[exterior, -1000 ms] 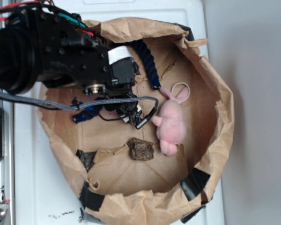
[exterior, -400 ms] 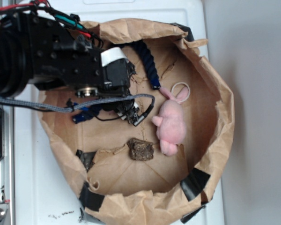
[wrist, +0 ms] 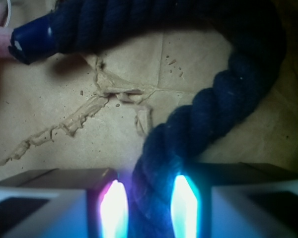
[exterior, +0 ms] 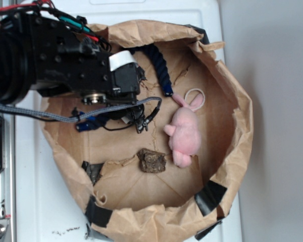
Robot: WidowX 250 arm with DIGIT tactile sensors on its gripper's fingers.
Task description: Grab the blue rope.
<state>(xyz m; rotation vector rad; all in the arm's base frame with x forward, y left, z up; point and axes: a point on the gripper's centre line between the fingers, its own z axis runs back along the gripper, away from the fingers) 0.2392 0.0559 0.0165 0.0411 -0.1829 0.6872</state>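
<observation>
Exterior view first: we see the white counter (exterior: 45, 201) carrying a wide brown paper bag (exterior: 227, 91) with its walls rolled down into a shallow basin, which keeps everything inside corralled and reachable from above. Our black arm (exterior: 55, 60) reaches in from the left side of the picture and hides much of the basin's upper left. The blue rope (exterior: 159, 68) curves along that upper part of the bag floor, one capped end lying just beside the ear of the pink plush bunny (exterior: 184, 133), the other cap (exterior: 86, 124) poking out below the arm. A small brown lump (exterior: 151, 160) sits apart, lower in the bag. In the wrist view, the rope (wrist: 223, 99) loops round and runs down between the two lit fingers (wrist: 114, 208) of the tool (wrist: 149, 208); the jaws stand to either side of the strand with its twisted body filling the gap. We judge the tool closed on the rope, or very nearly so, placed mid-length where the thick strand offers the surest hold.
</observation>
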